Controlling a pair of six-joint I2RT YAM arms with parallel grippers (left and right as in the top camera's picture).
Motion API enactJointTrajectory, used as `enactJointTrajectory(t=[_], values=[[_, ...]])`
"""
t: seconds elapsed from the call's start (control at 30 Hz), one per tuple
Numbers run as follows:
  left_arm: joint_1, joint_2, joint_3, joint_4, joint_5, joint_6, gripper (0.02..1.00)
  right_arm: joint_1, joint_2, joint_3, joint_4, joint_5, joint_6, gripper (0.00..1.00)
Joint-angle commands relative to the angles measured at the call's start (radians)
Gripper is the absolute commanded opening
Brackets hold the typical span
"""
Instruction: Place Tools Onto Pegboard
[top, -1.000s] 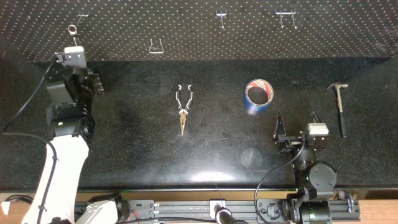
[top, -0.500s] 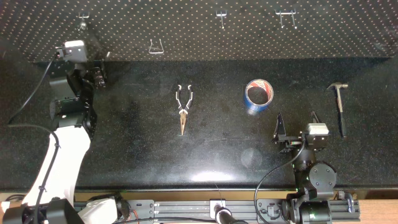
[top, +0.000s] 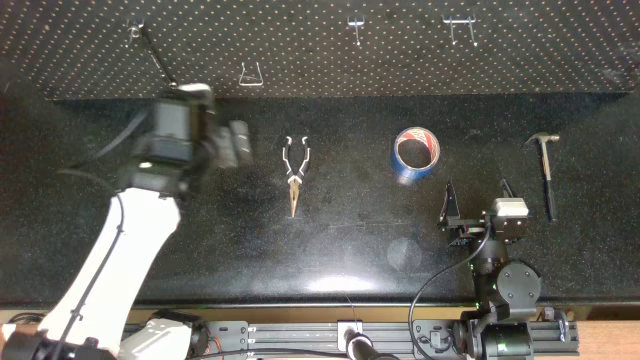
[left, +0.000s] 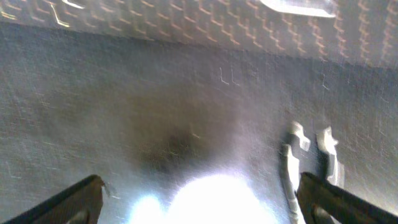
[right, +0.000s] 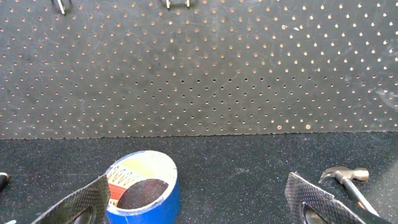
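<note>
A wrench (top: 155, 52) hangs slanted from a hook at the pegboard's (top: 300, 40) left end. The pliers (top: 294, 176) lie on the black table, handles toward the board. My left gripper (top: 238, 141) sits just left of them, open and empty; in the left wrist view (left: 200, 184) the pliers' handles (left: 309, 155) show beside one finger. A blue tape roll (top: 416, 153) and a hammer (top: 546, 173) lie farther right. My right gripper (top: 475, 205) stands open near the table's front, facing the tape roll (right: 143, 186) and hammer (right: 346, 176), holding nothing (right: 199, 186).
Bare hooks stick out of the pegboard: a wire triangle (top: 251, 75), a single hook (top: 355, 25) and a double hook (top: 459, 28). The board stands along the table's far edge. Open tabletop lies between the pliers and the arms' bases.
My left gripper let go of the wrench, which now hangs on its hook. The left arm swung right and down off the board toward the pliers. The right arm stayed still.
</note>
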Motion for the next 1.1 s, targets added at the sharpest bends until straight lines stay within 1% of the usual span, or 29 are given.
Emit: enactJointTrajectory(t=[0.03, 0.1, 0.13, 0.17, 0.2, 0.23, 0.27, 0.37, 0.5, 0.57, 0.67, 0.77, 0.8, 0.9, 0.97, 1.03, 1.1], values=[[-0.202, 0.284, 0.323, -0.397, 0.073, -0.236, 0.996, 0.007, -0.007, -0.005, -0.002, 0.009, -0.010, 0.930], [-0.207, 0.459, 0.545, -0.597, 0.170, -0.230, 0.996, 0.007, -0.007, -0.005, -0.002, 0.009, -0.010, 0.932], [-0.207, 0.509, 0.596, -0.623, 0.187, -0.229, 0.996, 0.007, -0.007, -0.005, -0.002, 0.009, -0.010, 0.930], [-0.214, 0.558, 0.635, -0.648, 0.188, -0.193, 0.993, 0.007, -0.007, -0.005, -0.002, 0.009, -0.010, 0.930], [-0.230, 0.583, 0.643, -0.663, 0.181, -0.137, 0.996, 0.007, -0.007, -0.005, -0.002, 0.009, -0.010, 0.930], [-0.252, 0.601, 0.643, -0.667, 0.156, -0.116, 0.993, 0.007, -0.007, -0.005, -0.002, 0.009, -0.010, 0.930], [-0.259, 0.621, 0.643, -0.666, 0.151, -0.116, 0.996, 0.007, -0.007, -0.005, -0.002, 0.009, -0.010, 0.932], [-0.243, 0.689, 0.643, -0.666, 0.178, -0.174, 0.996, 0.007, -0.007, -0.005, -0.002, 0.009, -0.010, 0.930], [-0.232, 0.740, 0.644, -0.639, 0.175, -0.260, 0.993, 0.007, -0.007, -0.005, -0.002, 0.009, -0.010, 0.930], [-0.232, 0.748, 0.644, -0.616, 0.177, -0.255, 0.993, 0.007, -0.007, -0.005, -0.002, 0.009, -0.010, 0.930], [-0.233, 0.749, 0.658, -0.557, 0.176, -0.187, 0.996, 0.007, -0.007, -0.005, -0.002, 0.009, -0.010, 0.930], [-0.232, 0.761, 0.662, -0.512, 0.173, -0.167, 0.996, 0.007, -0.007, -0.005, -0.002, 0.009, -0.010, 0.930], [-0.232, 0.769, 0.665, -0.511, 0.172, -0.150, 0.996, 0.007, -0.007, -0.005, -0.002, 0.009, -0.010, 0.930], [-0.230, 0.785, 0.686, -0.517, 0.124, -0.119, 0.998, 0.007, -0.007, -0.005, -0.002, 0.009, -0.010, 0.930], [-0.228, 0.786, 0.689, -0.516, 0.108, -0.096, 0.998, 0.007, -0.007, -0.005, -0.002, 0.009, -0.010, 0.930], [-0.219, 0.789, 0.689, -0.516, 0.105, -0.092, 0.989, 0.007, -0.007, -0.005, -0.002, 0.009, -0.010, 0.930], [-0.217, 0.793, 0.689, -0.514, 0.105, -0.056, 0.989, 0.007, -0.007, -0.005, -0.002, 0.009, -0.010, 0.930]])
